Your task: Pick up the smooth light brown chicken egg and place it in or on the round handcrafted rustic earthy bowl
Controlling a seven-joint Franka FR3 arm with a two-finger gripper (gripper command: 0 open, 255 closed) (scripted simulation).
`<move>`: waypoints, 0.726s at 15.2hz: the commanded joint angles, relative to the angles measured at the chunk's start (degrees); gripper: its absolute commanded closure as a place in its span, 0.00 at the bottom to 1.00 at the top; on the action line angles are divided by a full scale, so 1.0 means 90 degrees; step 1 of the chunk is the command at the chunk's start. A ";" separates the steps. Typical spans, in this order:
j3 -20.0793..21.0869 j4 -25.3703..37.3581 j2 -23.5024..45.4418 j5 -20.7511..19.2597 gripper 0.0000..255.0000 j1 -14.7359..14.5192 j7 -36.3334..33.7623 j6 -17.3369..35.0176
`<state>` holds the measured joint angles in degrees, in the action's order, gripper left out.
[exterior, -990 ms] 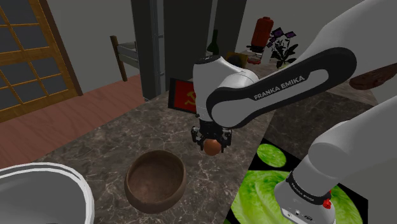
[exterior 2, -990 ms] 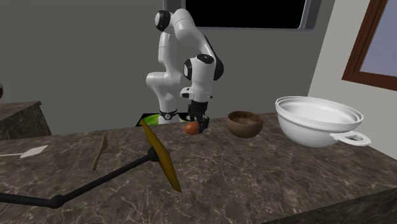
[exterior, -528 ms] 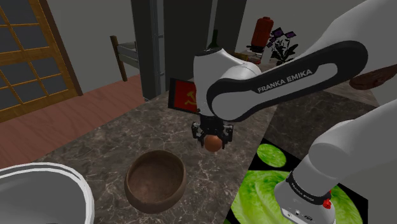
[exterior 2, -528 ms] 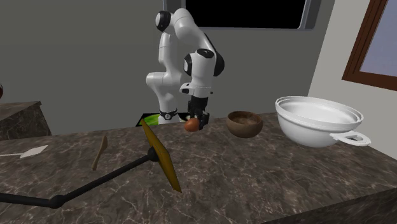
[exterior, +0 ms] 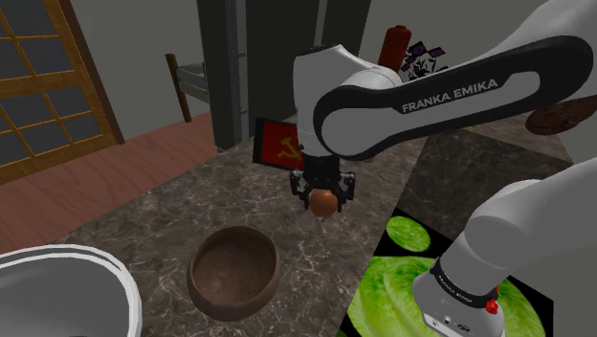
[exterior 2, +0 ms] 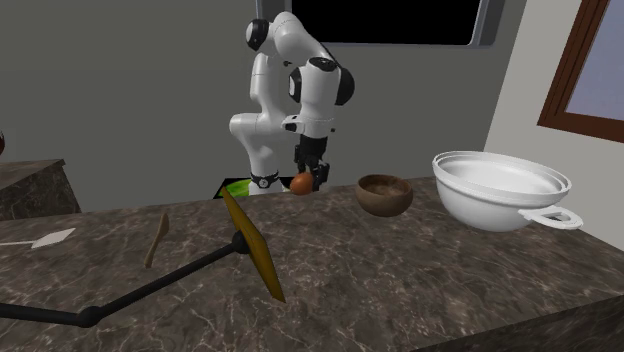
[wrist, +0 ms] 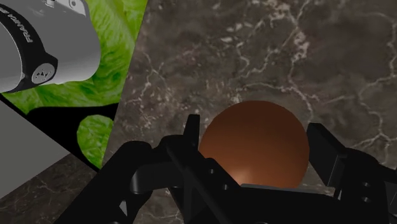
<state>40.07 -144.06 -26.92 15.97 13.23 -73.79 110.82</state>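
Note:
A reddish-brown egg hangs above the dark marble counter, clasped in my black gripper. The same egg and gripper show in the second exterior view, lifted clear of the counter. In the wrist view the egg sits between both fingers, which press its sides. The round brown bowl rests on the counter, lower and toward the shoulder view's left of the egg. In the second exterior view the bowl stands to the right of the gripper.
A large white basin sits at the shoulder view's lower left, right of the bowl in the second exterior view. A red box stands behind the gripper. A green leafy mat lies by my base. A yellow-bladed tool and wooden spoon lie on the counter.
My gripper has risen with the egg held in it, lifting higher above the counter. The bowl and the other things have stayed put.

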 commanded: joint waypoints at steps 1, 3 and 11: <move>-0.0067 0.0106 -0.0106 0.0005 1.00 -0.0025 0.0020 -0.0208; -0.0133 0.0220 -0.0187 -0.0004 1.00 -0.0036 0.0040 -0.0402; -0.0370 0.0725 -0.0430 -0.0069 1.00 -0.0051 0.0097 -0.1146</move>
<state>36.89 -138.17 -30.64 15.41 12.79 -72.87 101.30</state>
